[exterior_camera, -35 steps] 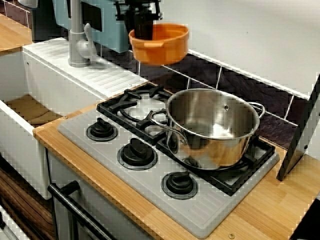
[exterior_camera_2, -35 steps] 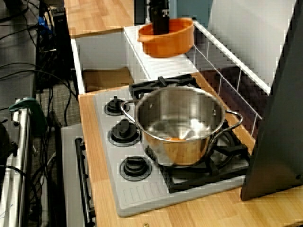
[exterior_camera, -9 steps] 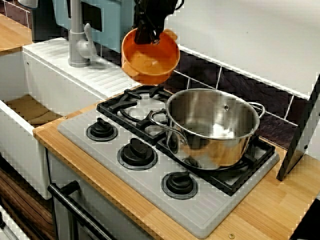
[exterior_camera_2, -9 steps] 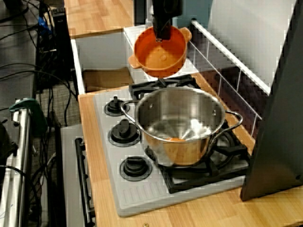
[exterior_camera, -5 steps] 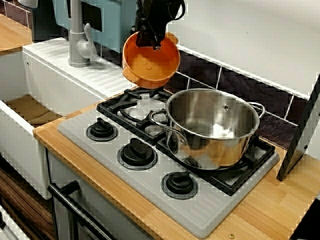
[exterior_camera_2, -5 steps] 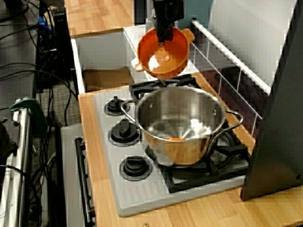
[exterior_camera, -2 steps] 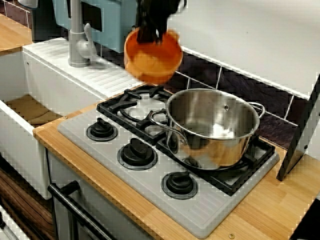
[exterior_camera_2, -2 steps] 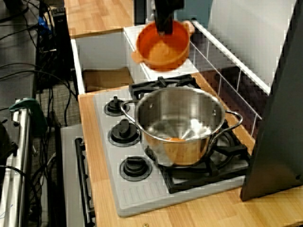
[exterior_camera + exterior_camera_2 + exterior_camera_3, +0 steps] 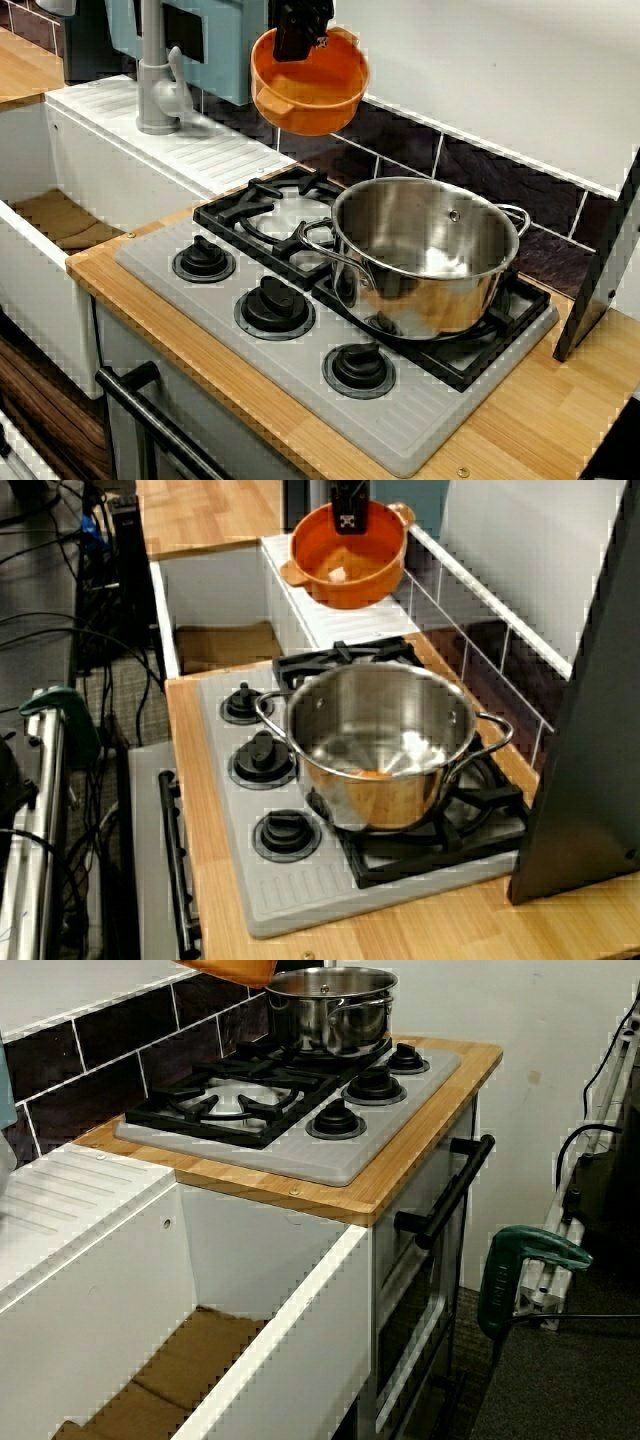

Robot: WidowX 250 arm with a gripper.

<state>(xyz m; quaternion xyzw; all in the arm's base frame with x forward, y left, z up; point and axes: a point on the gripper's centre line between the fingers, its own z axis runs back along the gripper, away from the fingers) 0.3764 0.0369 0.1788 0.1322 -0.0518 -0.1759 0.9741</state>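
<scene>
An orange two-handled bowl (image 9: 312,88) hangs in the air above the back left of the stove, close to the dark wall tiles. My gripper (image 9: 298,44) comes down from above and is shut on the bowl's far rim. From the stove's end, the bowl (image 9: 350,565) sits tipped with its mouth toward the front under the gripper (image 9: 349,520). From the sink side only the bowl's underside (image 9: 232,969) shows at the top edge. A steel pot (image 9: 425,255) stands on the right rear burner, below and to the right of the bowl.
The grey stove top (image 9: 230,350) carries three black knobs along its front. A grey faucet (image 9: 155,70) and ribbed drainboard (image 9: 170,135) lie left of the stove, beside the white sink (image 9: 40,260). A dark board (image 9: 600,270) leans at the right. A green clamp (image 9: 525,1260) sits on a metal rail above the floor.
The bowl, tipped with its mouth toward the front a second ago, has swung partway back to level and risen a little. The pot has not moved.
</scene>
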